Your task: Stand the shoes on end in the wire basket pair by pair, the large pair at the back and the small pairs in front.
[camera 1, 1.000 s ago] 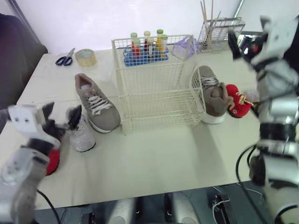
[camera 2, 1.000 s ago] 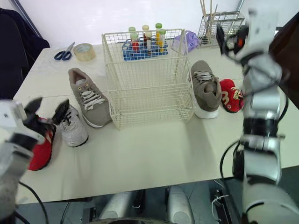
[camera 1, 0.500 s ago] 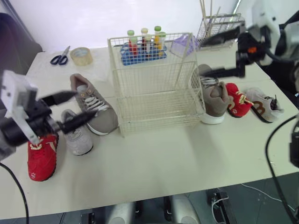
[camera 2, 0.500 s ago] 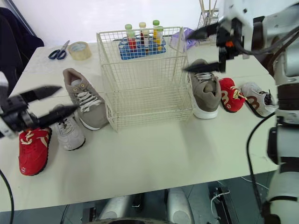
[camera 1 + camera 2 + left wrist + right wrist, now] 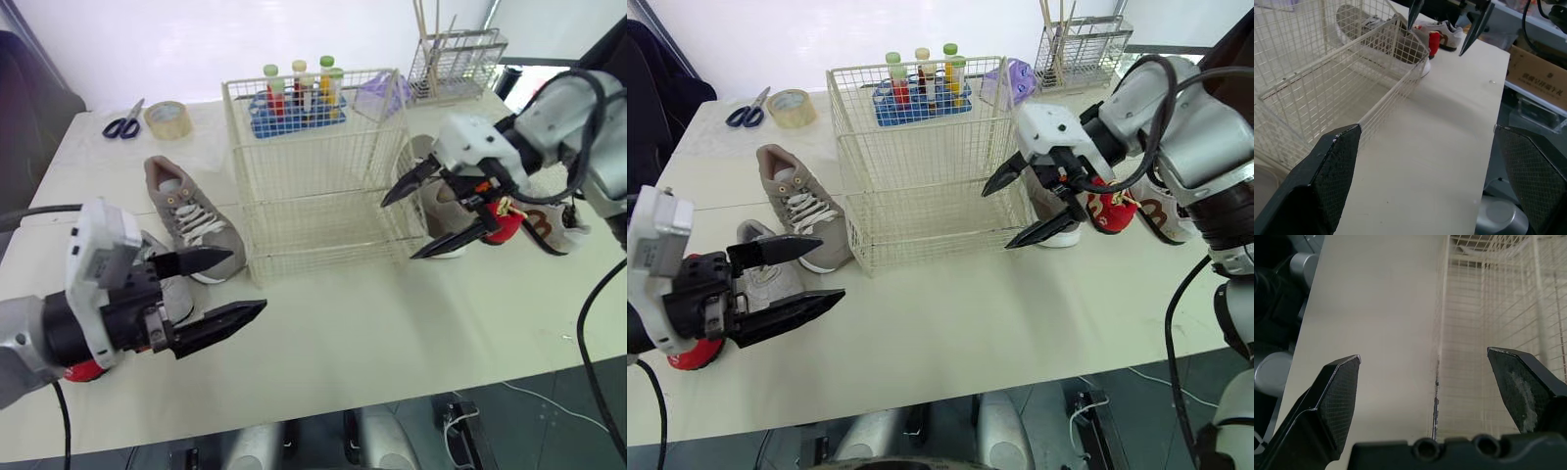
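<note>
While bare table (image 5: 372, 333) lay open along the near edge of the basket (image 5: 313, 201), you had the left gripper (image 5: 247, 282) and right gripper (image 5: 398, 230) spread wide, empty, the right beside its right wall.

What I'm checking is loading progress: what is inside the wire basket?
Nothing: the wire basket is empty, its floor bare. The blue tube rack seen through its mesh appears to stand behind it. Nothing covers the interior.
</note>
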You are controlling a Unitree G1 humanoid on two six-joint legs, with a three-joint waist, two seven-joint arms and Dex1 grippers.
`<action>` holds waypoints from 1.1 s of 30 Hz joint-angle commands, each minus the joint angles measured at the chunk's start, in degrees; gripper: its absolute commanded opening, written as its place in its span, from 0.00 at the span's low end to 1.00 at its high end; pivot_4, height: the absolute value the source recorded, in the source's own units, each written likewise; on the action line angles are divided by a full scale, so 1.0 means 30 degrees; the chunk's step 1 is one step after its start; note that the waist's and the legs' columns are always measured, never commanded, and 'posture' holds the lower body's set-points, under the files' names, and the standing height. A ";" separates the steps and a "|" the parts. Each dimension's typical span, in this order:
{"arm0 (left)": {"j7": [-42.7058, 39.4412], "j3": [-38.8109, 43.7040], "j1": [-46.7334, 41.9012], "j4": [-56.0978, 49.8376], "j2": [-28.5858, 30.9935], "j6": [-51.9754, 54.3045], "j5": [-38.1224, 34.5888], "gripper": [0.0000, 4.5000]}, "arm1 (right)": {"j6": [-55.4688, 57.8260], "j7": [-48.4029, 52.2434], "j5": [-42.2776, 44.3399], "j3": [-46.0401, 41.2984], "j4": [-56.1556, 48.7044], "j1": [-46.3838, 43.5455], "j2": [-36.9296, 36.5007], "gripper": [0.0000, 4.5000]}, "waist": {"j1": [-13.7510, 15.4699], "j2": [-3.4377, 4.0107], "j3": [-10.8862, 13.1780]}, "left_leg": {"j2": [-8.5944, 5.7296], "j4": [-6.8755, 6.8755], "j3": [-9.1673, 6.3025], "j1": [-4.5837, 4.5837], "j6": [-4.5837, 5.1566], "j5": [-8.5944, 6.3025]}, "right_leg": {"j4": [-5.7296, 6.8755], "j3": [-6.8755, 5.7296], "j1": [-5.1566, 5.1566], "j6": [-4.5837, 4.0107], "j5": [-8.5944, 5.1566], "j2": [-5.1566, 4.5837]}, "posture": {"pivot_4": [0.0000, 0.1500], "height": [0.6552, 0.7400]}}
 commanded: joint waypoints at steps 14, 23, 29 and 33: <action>0.2326 -0.5285 -0.1199 -0.1183 -0.0735 -0.2997 0.1398 1.00 | -0.2069 0.0020 -0.5543 -0.0036 0.1630 0.2084 0.3086 0.59 | 0.0020 0.0002 -0.0001 | 0.0000 0.0046 0.0026 0.0003 -0.0001 0.0003 | 0.0049 0.0010 -0.0002 0.0012 0.0012 0.0006 | 1.00 1.00; 0.2310 -0.5903 -0.1233 -0.1076 -0.1078 -0.3351 0.2451 1.00 | 0.0563 -0.1345 -0.7777 -0.2253 0.0413 0.3172 0.4296 0.01 | 0.0063 -0.0010 -0.0015 | 0.0003 0.0083 0.0038 0.0015 0.0001 0.0000 | 0.0061 0.0019 0.0014 0.0005 0.0020 0.0016 | 1.00 1.00; 0.2048 -0.6332 -0.1536 -0.0860 -0.1176 -0.3399 0.3118 1.00 | 0.2358 -0.1854 -0.8414 -0.3204 -0.1605 0.4045 0.4526 0.01 | 0.0004 -0.0011 -0.0017 | 0.0010 0.0085 0.0036 0.0024 -0.0001 0.0004 | 0.0085 0.0019 0.0012 0.0049 0.0046 0.0024 | 1.00 1.00; 0.1935 -0.6563 -0.1653 -0.0824 -0.1256 -0.3402 0.3336 1.00 | 0.4112 -0.2287 -0.8753 -0.3708 -0.3152 0.4542 0.4417 0.01 | 0.0013 -0.0011 -0.0017 | 0.0009 0.0086 0.0037 0.0023 -0.0001 0.0003 | 0.0084 0.0019 0.0013 0.0050 0.0047 0.0023 | 1.00 1.00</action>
